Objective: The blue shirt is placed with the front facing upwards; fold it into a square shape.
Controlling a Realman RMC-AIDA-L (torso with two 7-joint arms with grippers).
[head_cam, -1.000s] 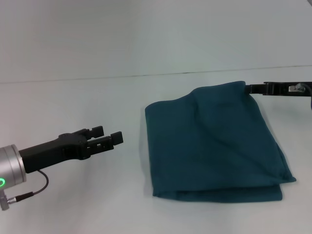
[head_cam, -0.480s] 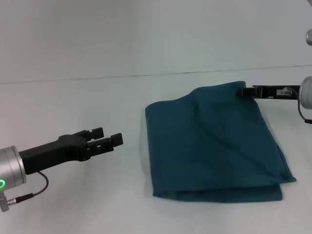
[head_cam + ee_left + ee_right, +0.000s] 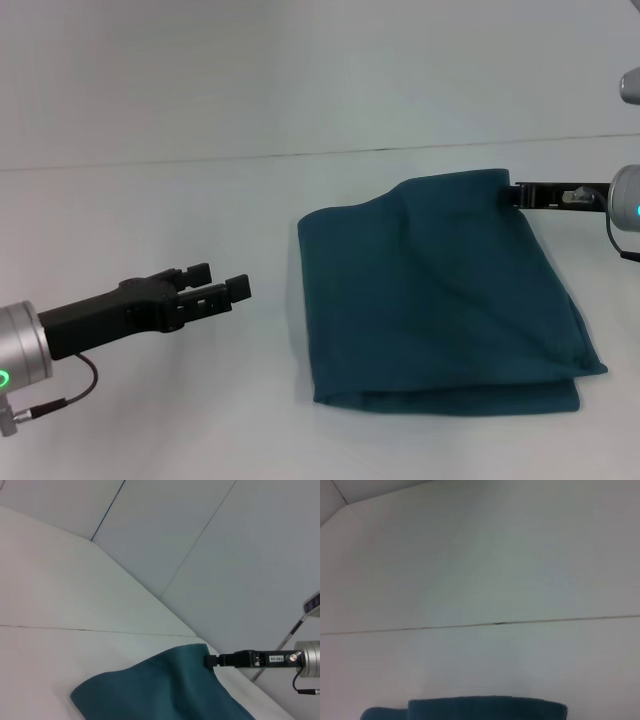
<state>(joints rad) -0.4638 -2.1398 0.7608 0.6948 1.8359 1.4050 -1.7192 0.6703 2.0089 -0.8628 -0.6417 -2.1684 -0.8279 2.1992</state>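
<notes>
Head view: the blue shirt lay folded right of centre on the white table. The right gripper sat at its upper right corner, touching the cloth; its jaws couldn't be made out. The left gripper hovered at lower left, well apart from the shirt, jaws wide open, holding nothing.

Left wrist view: the shirt filled the lower middle, the right gripper against its top corner.

Right wrist view: only a dark strip of shirt at the bottom edge.
</notes>
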